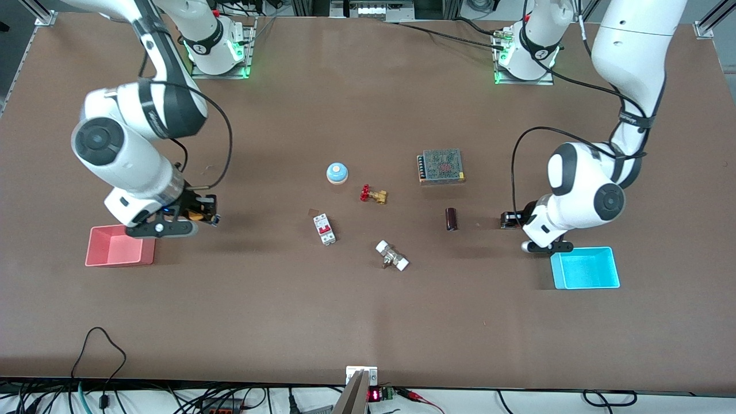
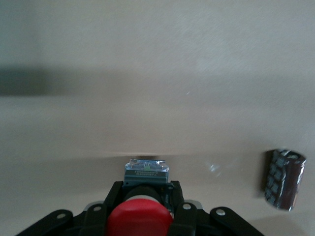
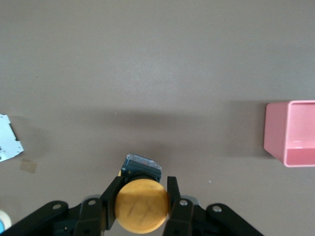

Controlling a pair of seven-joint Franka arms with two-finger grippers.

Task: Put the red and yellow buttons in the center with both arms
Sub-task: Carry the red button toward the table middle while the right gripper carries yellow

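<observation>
My right gripper is shut on the yellow button, beside the pink bin at the right arm's end of the table. In the right wrist view its fingers clamp the button's black body under the orange-yellow cap. My left gripper is shut on the red button, low over the table next to the cyan bin. In the left wrist view the red cap sits between the fingers. The bare brown center lies between the two grippers.
Around the center lie a blue-domed bell, a red-handled valve, a white breaker, a white-ended fitting, a meshed power supply and a dark capacitor. The pink bin and the cyan bin stand at the table's ends.
</observation>
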